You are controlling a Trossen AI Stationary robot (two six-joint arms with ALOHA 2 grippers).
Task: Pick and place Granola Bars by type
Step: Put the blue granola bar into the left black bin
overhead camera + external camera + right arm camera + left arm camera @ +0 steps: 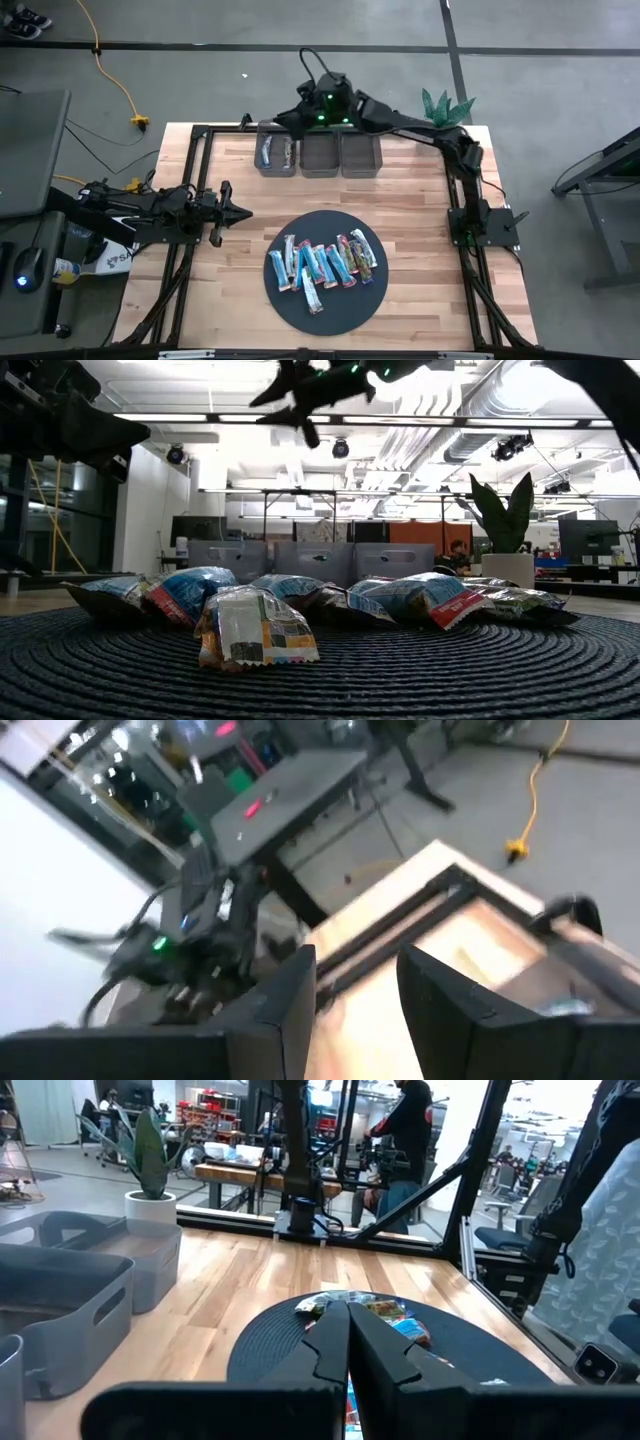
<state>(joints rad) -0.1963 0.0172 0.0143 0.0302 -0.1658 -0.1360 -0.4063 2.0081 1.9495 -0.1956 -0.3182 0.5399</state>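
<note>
Two granola bars point(276, 153) already lie in the leftmost grey bin point(263, 164) at the table's twelve o'clock; roughly ten glossy foil bars point(322, 264), mostly light blue, still crowd the dark round mat point(300, 315) at six o'clock. Right gripper point(283, 121) hovers over that bin, jaws apart and empty. Left gripper point(240, 212) waits at nine o'clock, jaws together.

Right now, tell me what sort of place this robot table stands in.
Probably an open-plan robotics lab or workshop: bare ceiling ducts overhead, a concrete floor crossed by a yellow cable, and a workbench with a person beyond.
</note>
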